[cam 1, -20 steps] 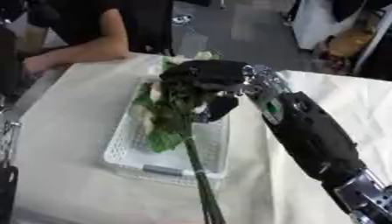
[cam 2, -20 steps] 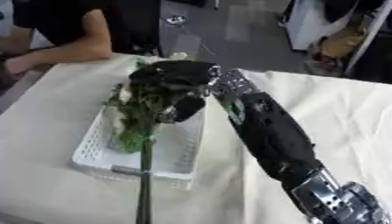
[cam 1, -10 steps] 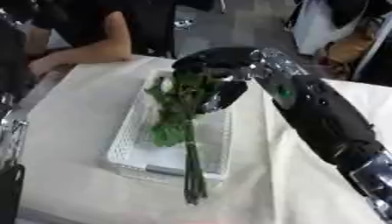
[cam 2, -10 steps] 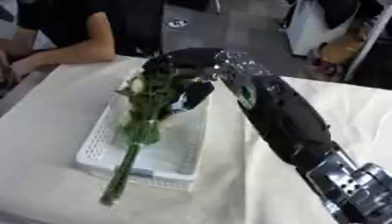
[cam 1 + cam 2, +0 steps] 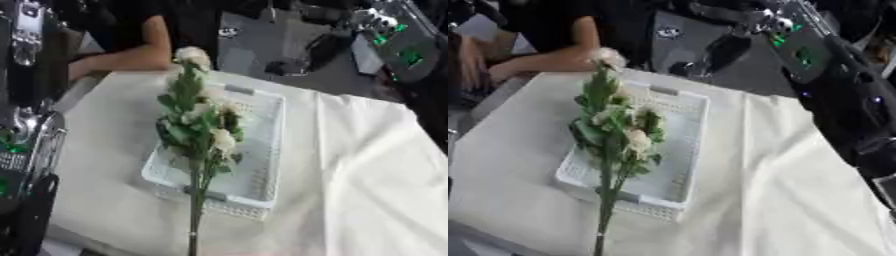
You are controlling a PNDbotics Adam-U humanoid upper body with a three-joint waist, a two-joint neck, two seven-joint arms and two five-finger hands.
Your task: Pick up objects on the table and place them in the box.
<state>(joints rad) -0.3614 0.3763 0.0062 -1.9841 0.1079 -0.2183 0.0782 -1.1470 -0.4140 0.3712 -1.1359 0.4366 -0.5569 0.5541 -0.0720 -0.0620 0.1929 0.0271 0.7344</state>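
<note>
A bunch of artificial flowers (image 5: 199,125), green leaves with pale blooms, lies lengthwise across the white mesh basket (image 5: 262,150). Its top bloom (image 5: 191,55) reaches past the basket's far rim. The long stem (image 5: 192,225) sticks out over the near rim onto the tablecloth. My right hand (image 5: 726,51) hangs high at the back, well clear of the flowers, blurred, with nothing in it. Its forearm (image 5: 815,60) with green lights comes down the right edge. My left hand shows at the left edge.
The cream tablecloth (image 5: 359,165) covers the table around the basket. A person's arm (image 5: 122,57) rests at the far left corner. Dark and silver parts of my left arm show along the left edge.
My right hand has let go of the flowers and lifted up and back to the right. The flowers now lie in the basket by themselves. The camera view has also shifted.
</note>
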